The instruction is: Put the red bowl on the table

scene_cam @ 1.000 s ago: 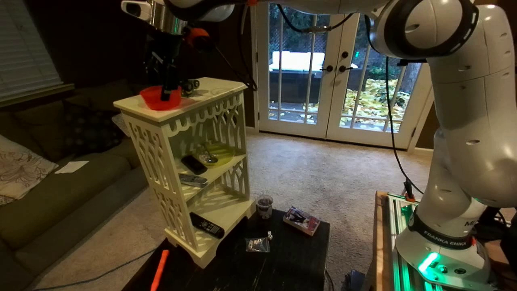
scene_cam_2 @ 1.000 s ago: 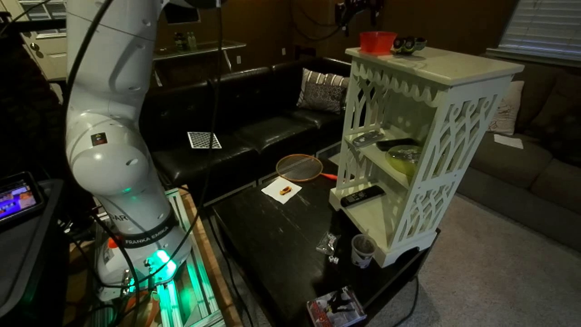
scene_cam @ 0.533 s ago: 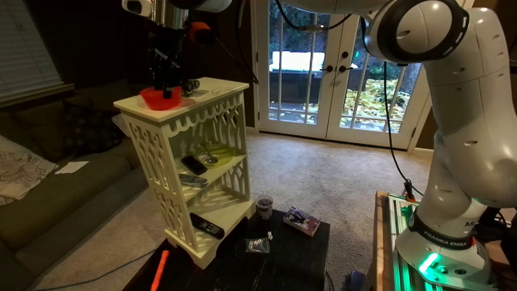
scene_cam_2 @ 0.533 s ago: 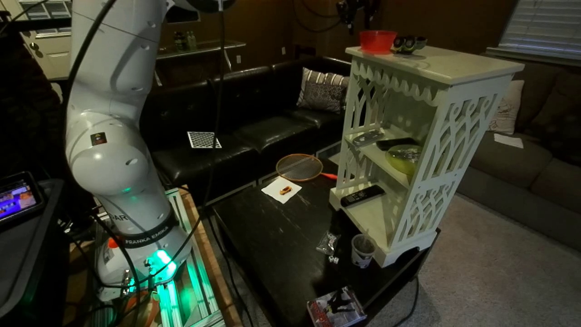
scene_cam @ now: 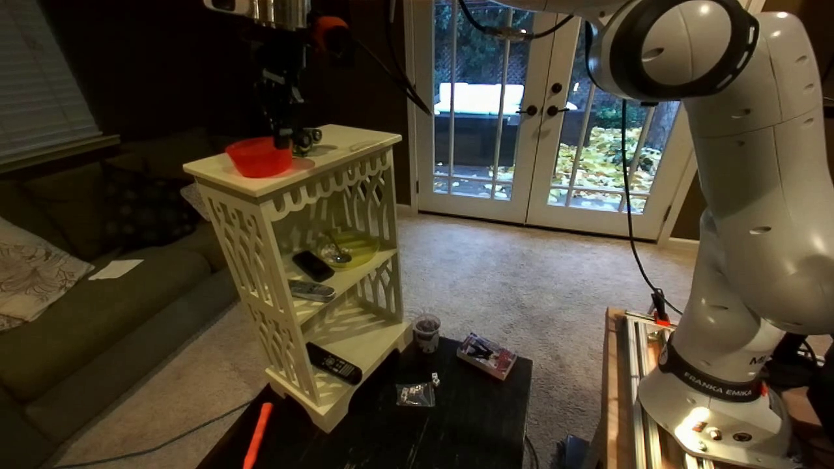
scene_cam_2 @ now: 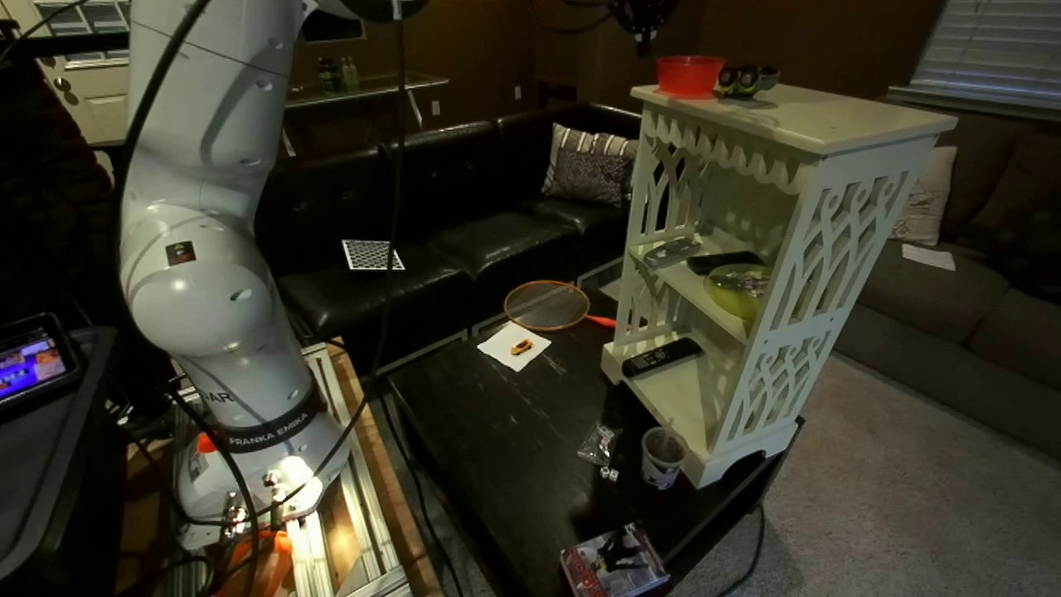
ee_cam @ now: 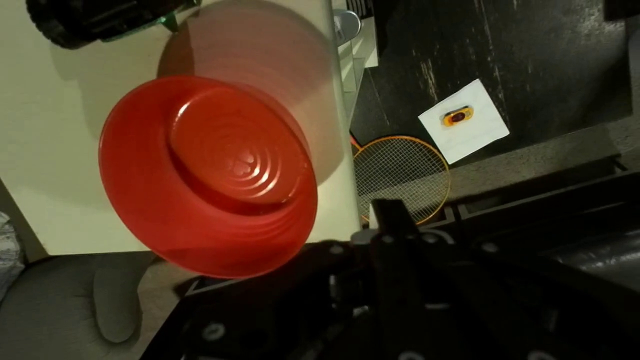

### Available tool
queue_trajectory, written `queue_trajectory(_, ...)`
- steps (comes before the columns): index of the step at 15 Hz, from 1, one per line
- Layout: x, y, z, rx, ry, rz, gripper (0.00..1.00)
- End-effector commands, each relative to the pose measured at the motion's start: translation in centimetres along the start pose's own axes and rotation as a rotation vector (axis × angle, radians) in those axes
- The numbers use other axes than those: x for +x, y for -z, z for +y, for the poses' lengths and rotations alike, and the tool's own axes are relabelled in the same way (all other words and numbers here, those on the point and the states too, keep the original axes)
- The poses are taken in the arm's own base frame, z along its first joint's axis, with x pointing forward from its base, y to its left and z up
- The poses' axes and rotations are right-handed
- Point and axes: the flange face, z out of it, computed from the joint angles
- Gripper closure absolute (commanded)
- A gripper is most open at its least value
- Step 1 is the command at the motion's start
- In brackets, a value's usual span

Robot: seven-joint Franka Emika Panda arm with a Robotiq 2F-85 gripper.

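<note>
"By the top of the cream-white, lattice-sided shelf unit (scene_cam_2: 837, 116), how do the jaws stand?"

"They look closed: in the wrist view the black two-fingered gripper (ee_cam: 392, 210) has its fingers together. It hangs near one front corner of the unit."

"And what is closest to it?"

"The shallow, bright red round bowl (ee_cam: 240, 155), upright on the unit's top by that same corner. In an exterior view the gripper (scene_cam_2: 644, 37) is apart from it."

"Anything else up there?"

"A black object with round ends and green trim (scene_cam_2: 746, 80), just beside the bowl."

"Inside the unit?"

"On its middle shelf, a yellow-green round bowl (scene_cam: 361, 254), a flat black slab (scene_cam: 313, 266) and a grey remote control (scene_cam: 311, 291); on its bottom shelf, a long black remote control (scene_cam: 334, 363)."

"Below?"

"The low, black, flat-topped table (scene_cam_2: 489, 439) carries the unit. Just beside the unit's base stands a clear plastic cup (scene_cam_2: 663, 464) with dark contents; near its other end lies an orange-rimmed racket (scene_cam_2: 547, 305)."
</note>
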Motion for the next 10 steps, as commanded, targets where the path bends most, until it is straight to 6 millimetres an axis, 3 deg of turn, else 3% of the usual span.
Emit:
queue_trajectory(1,0.3,1.7,0.3,-0.046,0.006,-0.006,0.74)
queue_trajectory(5,0.4,1.7,0.6,-0.103,0.014,-0.088,0.47)
queue_trajectory(10,1.7,-1.7,1.3,-0.113,0.027,-0.109,0.12)
